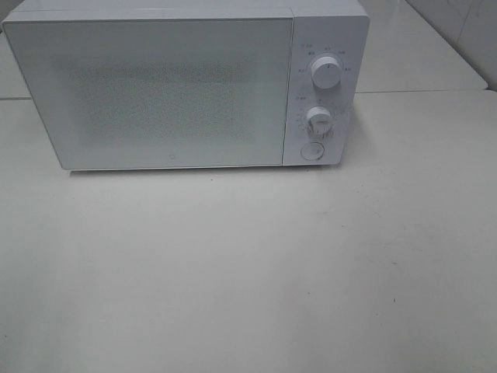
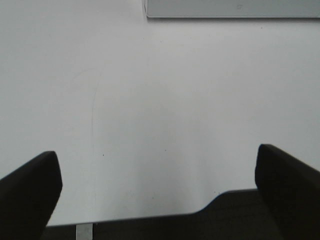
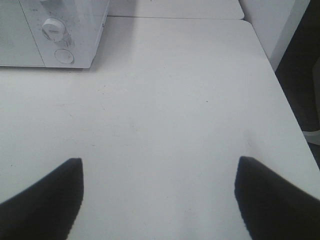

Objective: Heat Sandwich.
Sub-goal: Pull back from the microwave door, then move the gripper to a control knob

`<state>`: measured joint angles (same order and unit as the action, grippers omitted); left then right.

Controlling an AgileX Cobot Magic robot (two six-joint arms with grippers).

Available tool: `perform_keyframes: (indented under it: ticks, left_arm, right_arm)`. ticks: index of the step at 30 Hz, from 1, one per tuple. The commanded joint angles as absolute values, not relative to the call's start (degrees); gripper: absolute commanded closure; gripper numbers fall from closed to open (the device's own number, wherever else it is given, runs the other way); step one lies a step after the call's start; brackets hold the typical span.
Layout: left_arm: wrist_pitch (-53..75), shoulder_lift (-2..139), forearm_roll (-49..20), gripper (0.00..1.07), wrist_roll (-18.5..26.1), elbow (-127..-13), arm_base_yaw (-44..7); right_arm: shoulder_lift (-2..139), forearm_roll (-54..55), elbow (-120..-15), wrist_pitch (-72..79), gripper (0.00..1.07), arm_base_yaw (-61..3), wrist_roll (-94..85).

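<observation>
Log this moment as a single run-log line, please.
microwave: door shut | sandwich: not in view | left gripper: open, empty | right gripper: open, empty

Bright, diffuse overhead lighting throughout, with a grey-green cast in the exterior high view. Soft, narrow shadow on the table (image 1: 248, 280) along the microwave's (image 1: 171, 85) front edge. Speckled grain across the door (image 1: 155, 93). Slight bowing along the microwave's top edge. Left wrist view washed out, tabletop nearly featureless. Left fingers (image 2: 27, 197) and right fingers (image 3: 40, 205) out of focus, rendered as dark silhouettes with soft edges. Right wrist view crisper toward the far table corner.
</observation>
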<state>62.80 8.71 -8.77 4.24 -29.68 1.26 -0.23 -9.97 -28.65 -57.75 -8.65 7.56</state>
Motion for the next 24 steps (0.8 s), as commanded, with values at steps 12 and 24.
perform_keyframes:
  ticks: [12,24]
  left_arm:
    - [61.59,-1.55,-8.59,0.09,3.72,-29.51,1.32]
    - [61.59,-1.55,-8.59,0.09,3.72,-29.51,1.32]
  right_arm:
    - [-1.78,-9.91,-28.59,-57.07,0.32,-8.19,7.33]
    - [-1.78,-9.91,-28.59,-57.07,0.32,-8.19,7.33]
